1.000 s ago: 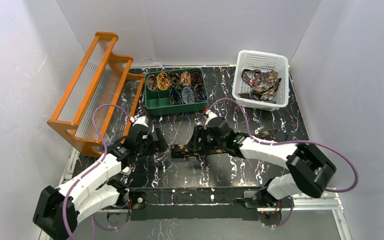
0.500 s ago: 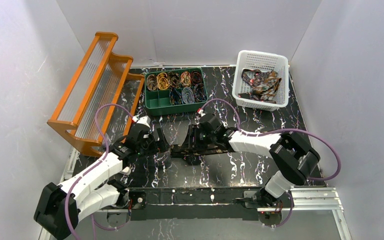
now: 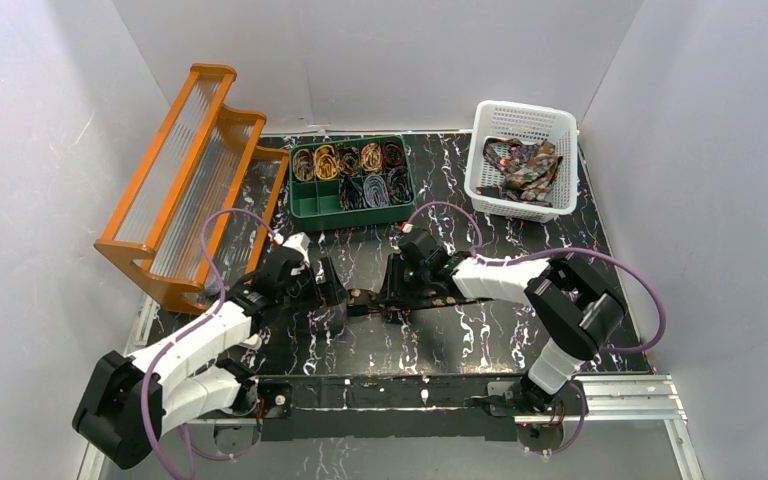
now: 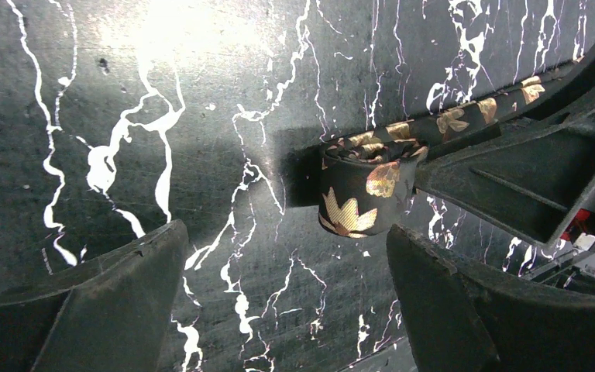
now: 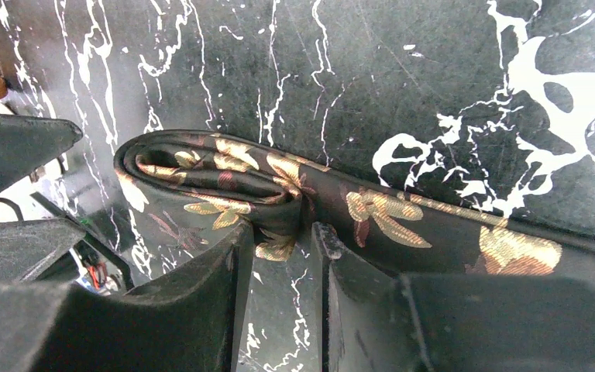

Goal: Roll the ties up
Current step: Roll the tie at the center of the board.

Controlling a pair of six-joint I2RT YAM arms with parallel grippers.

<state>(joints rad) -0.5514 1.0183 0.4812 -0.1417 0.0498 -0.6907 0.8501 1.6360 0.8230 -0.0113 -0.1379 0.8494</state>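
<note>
- Centre of the table (image 3: 480,345), we see the tie (image 3: 368,298): coil (image 4: 364,190) at its left end, strip running right.
- left gripper (image 4: 283,240) wide, holding nothing, coil just ahead between its fingers.
- right gripper (image 5: 283,236) narrow, straddling the coil's right end; we cannot tell if it grips.
- Wrist views show the coil's layers; overhead doesn't.

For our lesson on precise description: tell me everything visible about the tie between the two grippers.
The tie is dark fabric with gold leaf motifs. One end is wound into a small coil on the black marbled table; the rest trails away as a strip. The right gripper straddles the coil's right end; the open left gripper faces it, apart.
</note>
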